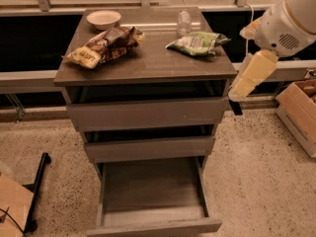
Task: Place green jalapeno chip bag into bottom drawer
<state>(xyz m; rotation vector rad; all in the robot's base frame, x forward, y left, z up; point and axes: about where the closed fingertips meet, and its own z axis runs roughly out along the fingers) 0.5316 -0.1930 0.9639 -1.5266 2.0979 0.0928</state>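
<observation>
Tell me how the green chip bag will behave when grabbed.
The green chip bag looks crinkled and puffy, so it will probably dent and feel light. Its glossy foil may slip. Lying flat, it should not roll. The gripper hangs beside the cabinet, apart from the bag.

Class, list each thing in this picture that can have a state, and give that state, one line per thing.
green jalapeno chip bag: lying flat on the cabinet top, not held.
brown chip bag: lying flat on the cabinet top.
bowl: upright, looks empty.
bottle: upright.
top drawer: looks slightly ajar.
middle drawer: looks slightly ajar.
bottom drawer: pulled out, empty.
gripper: right of the top drawer, away from the green bag.
</observation>
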